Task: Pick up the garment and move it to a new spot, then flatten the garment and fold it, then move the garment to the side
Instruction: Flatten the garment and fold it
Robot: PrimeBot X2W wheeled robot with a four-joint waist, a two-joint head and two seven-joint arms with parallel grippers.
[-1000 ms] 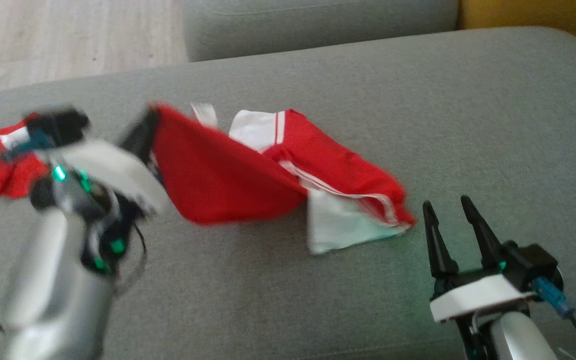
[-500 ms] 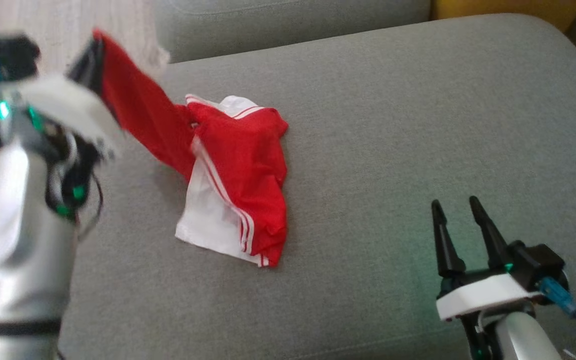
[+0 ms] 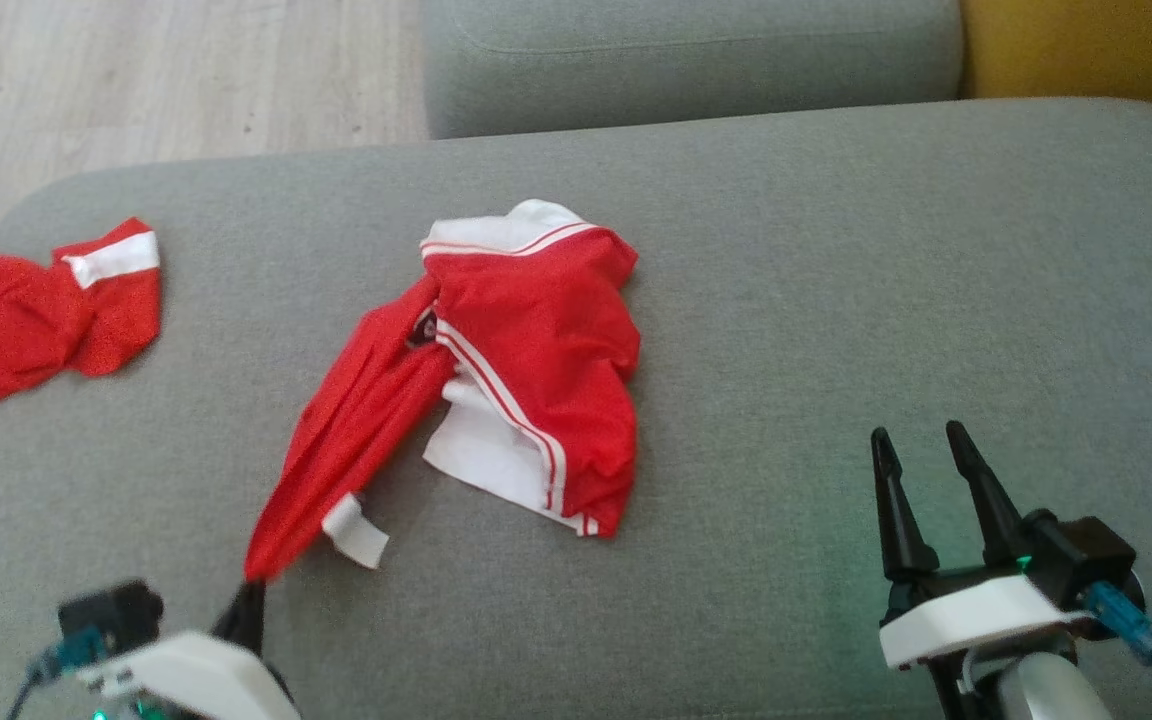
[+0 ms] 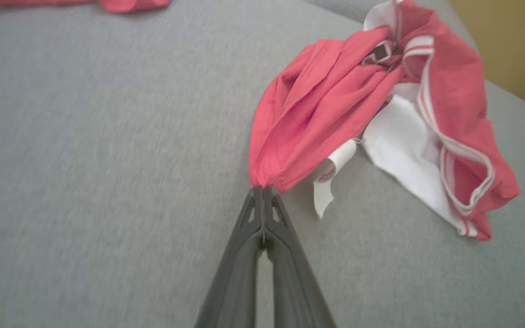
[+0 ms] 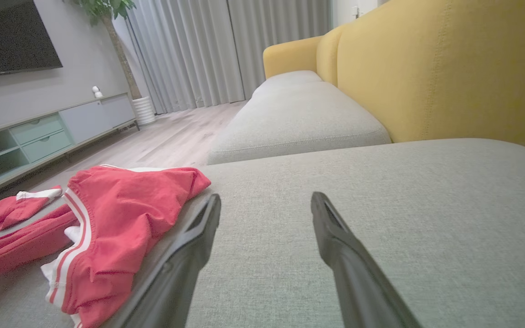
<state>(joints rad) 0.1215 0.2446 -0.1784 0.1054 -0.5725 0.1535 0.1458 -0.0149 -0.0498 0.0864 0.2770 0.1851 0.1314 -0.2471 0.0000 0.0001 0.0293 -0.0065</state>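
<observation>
1. Garment [image 3: 536, 340]: red fabric with white panels and thin white stripes, lying crumpled near the middle of the grey sofa cushion [image 3: 836, 300]. Its bulk sits in a heap. One red part is drawn out into a narrow, pleated strip that runs from the heap toward the robot's left, ending at the left gripper [image 3: 252, 590].
2. White label [image 3: 356, 530]: hangs from the strip near its gripped end and rests on the cushion.
3. Left gripper, wrist view [image 4: 262, 189]: the two dark fingers are pressed together and pinch the tip of the red strip. The garment [image 4: 381, 114] fans out from that point, with the label [image 4: 331, 173] just beside it.
4. Right gripper [image 3: 918, 432]: fingers spread wide with nothing between them, over bare cushion on the garment's right and well apart from it. In its wrist view [image 5: 266, 197] the garment [image 5: 121, 218] lies to the left of the fingers. Whether the fingertips touch the cushion cannot be told.
5. Second red cloth [image 3: 26, 310]: bears a white band and lies at the cushion's left edge, well apart from the garment.
6. Surroundings: another grey seat [image 3: 686, 50] beyond, a yellow backrest [image 5: 426, 68], and pale wooden floor [image 3: 136, 80].
</observation>
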